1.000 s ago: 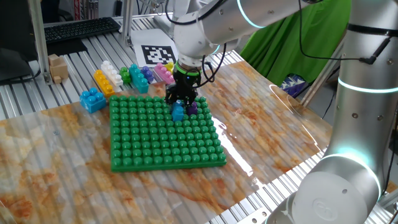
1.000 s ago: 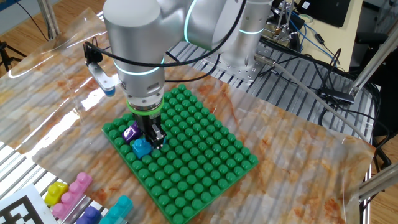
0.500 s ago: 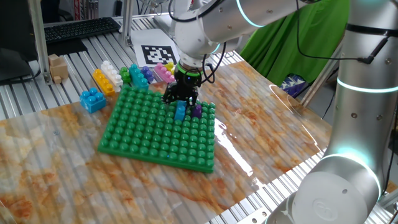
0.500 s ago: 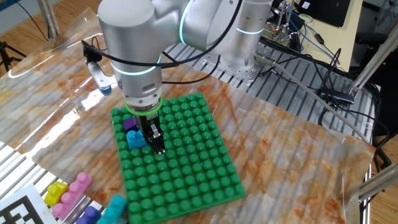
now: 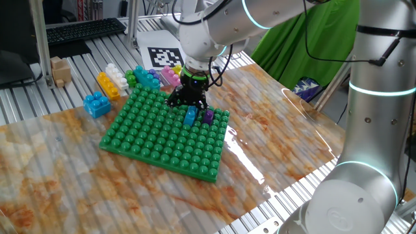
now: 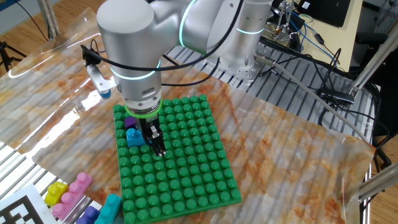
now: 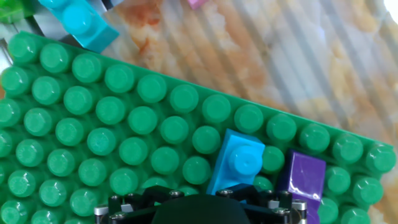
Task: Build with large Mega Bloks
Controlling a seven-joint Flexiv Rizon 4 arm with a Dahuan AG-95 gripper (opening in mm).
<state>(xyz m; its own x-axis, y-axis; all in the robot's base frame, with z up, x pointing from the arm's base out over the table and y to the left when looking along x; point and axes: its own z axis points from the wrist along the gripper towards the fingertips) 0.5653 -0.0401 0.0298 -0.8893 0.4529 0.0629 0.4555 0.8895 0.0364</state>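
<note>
The green baseplate lies turned at an angle on the table, also in the other fixed view and the hand view. A blue brick and a purple brick sit side by side on it near its far edge. Both also show in the other fixed view, blue and purple, and in the hand view, blue and purple. My gripper points straight down, its fingers wide open at the blue brick's end. The hand view hides the fingertips.
Loose bricks lie beyond the plate: blue, yellow, white, green, cyan, pink. A printed marker card and a small cardboard box are behind them. The table's right edge runs near the arm's base.
The baseplate has swung round under my gripper, together with the blue and purple bricks on it. My gripper has stayed at the blue brick but not turned with it.
</note>
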